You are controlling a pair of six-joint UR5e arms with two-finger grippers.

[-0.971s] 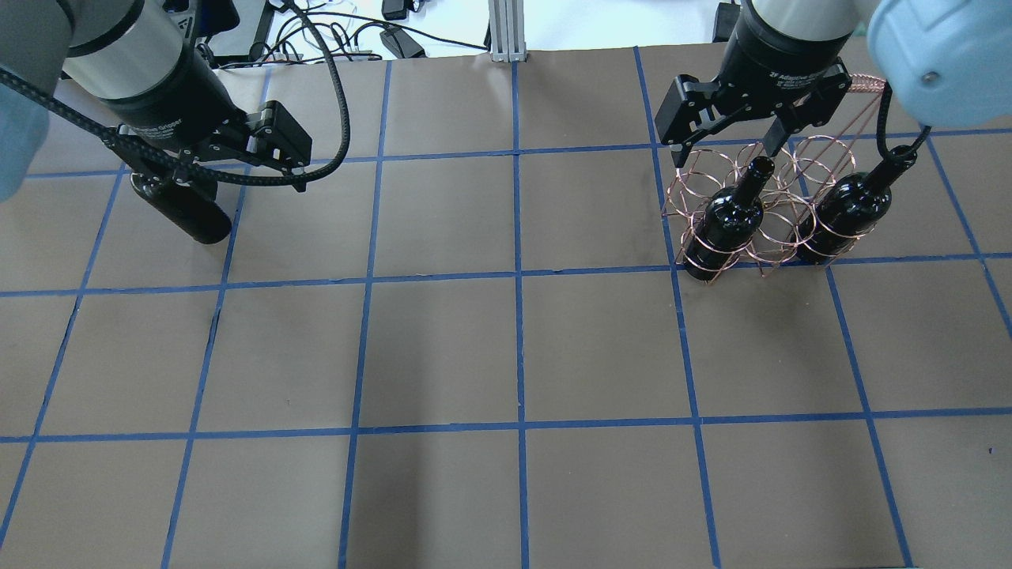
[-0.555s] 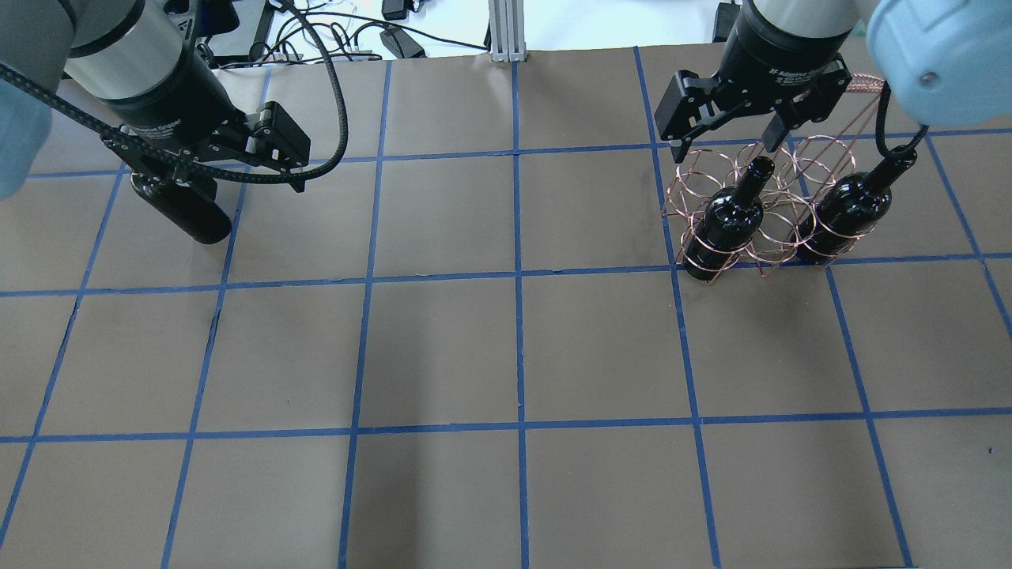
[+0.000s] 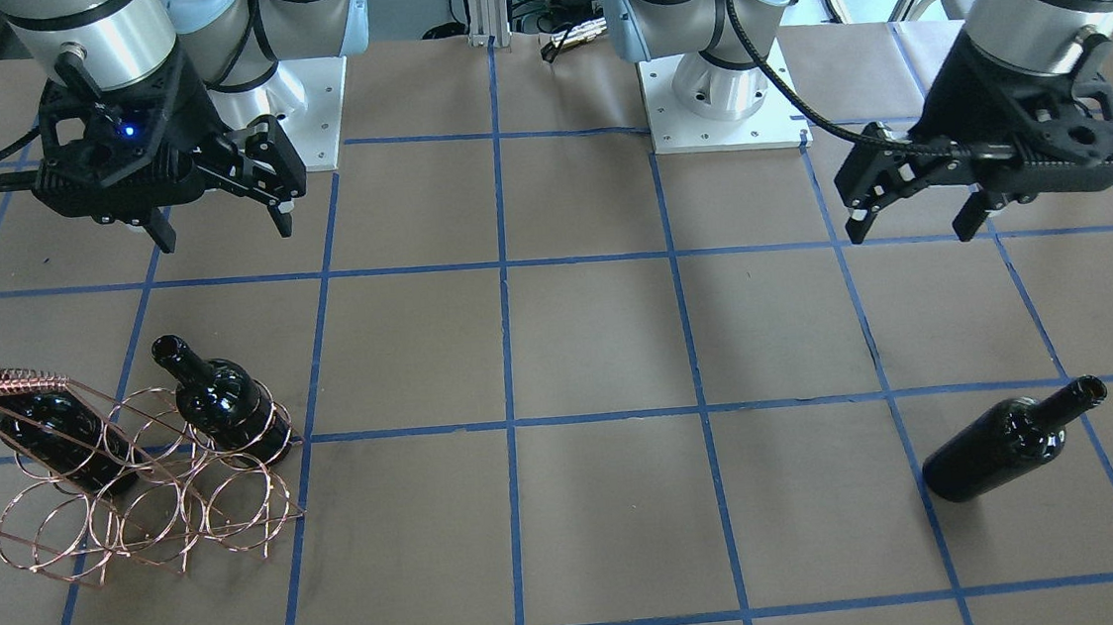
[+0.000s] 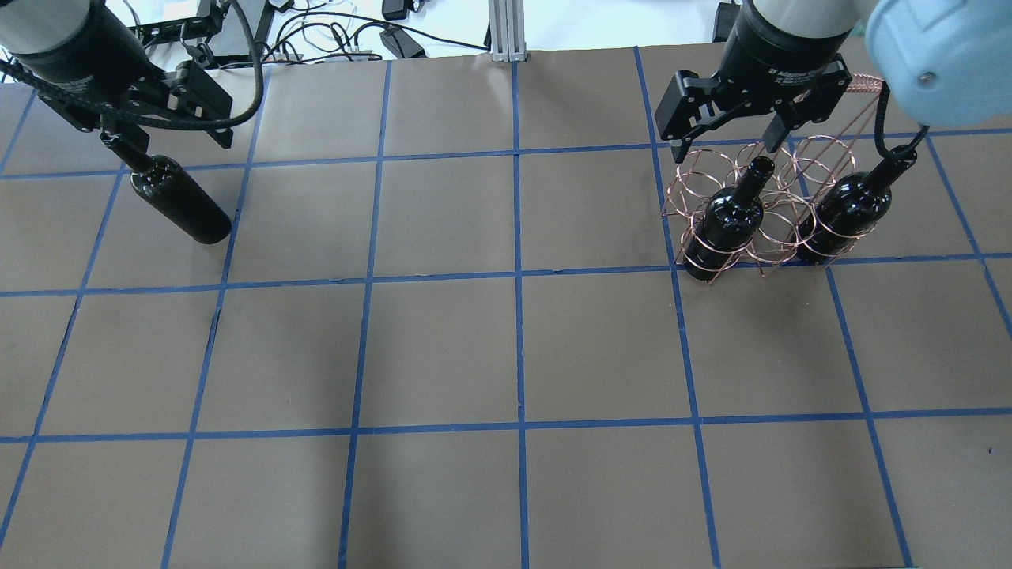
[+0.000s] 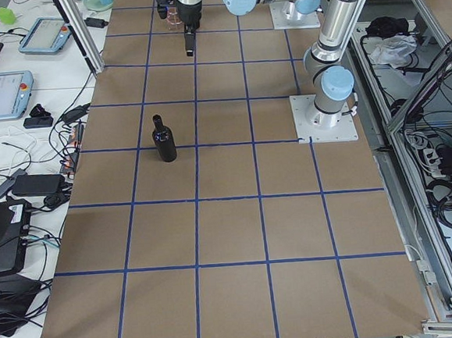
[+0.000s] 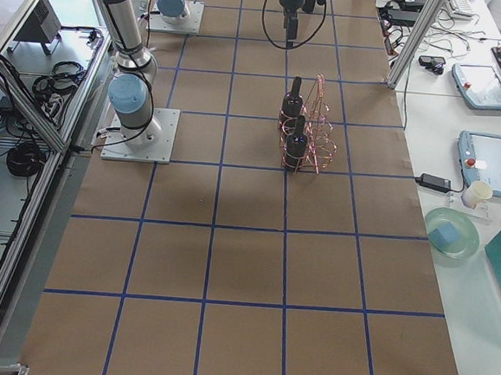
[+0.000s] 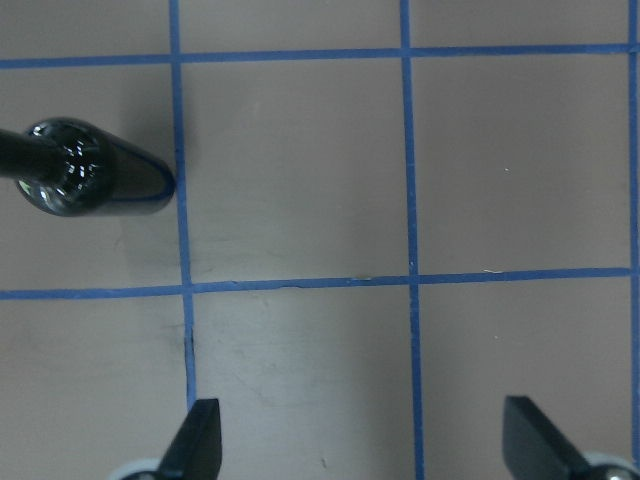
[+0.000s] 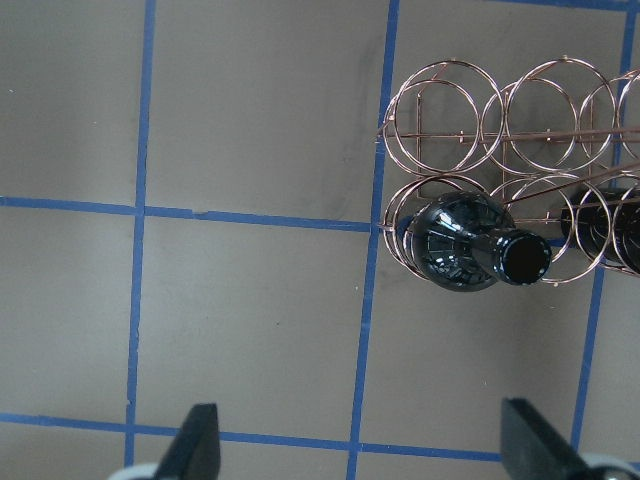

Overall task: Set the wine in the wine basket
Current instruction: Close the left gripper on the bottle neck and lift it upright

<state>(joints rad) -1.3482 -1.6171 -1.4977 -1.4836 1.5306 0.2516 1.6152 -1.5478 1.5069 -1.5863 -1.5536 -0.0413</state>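
One dark wine bottle [image 4: 179,202] stands upright and alone on the table's left side; it also shows in the front view [image 3: 1004,441] and the left wrist view [image 7: 85,180]. My left gripper [image 4: 166,141] is open and empty, above and to the right of it, on my side. The copper wire basket [image 4: 696,170] stands at the far right and holds two bottles [image 4: 731,221] [image 4: 842,209] in its near row. My right gripper [image 4: 721,150] is open and empty above the basket's near left end; the right wrist view shows one bottle [image 8: 465,245] in its ring.
Brown paper with a blue tape grid covers the table [image 4: 514,356]. Cables and power bricks [image 4: 379,35] lie beyond the far edge. The two arm bases [image 3: 718,91] stand on white plates on the robot's side.
My left gripper has moved toward the lone bottle, to the far left, and the bottle's neck now shows. My right gripper has barely moved over the basket.
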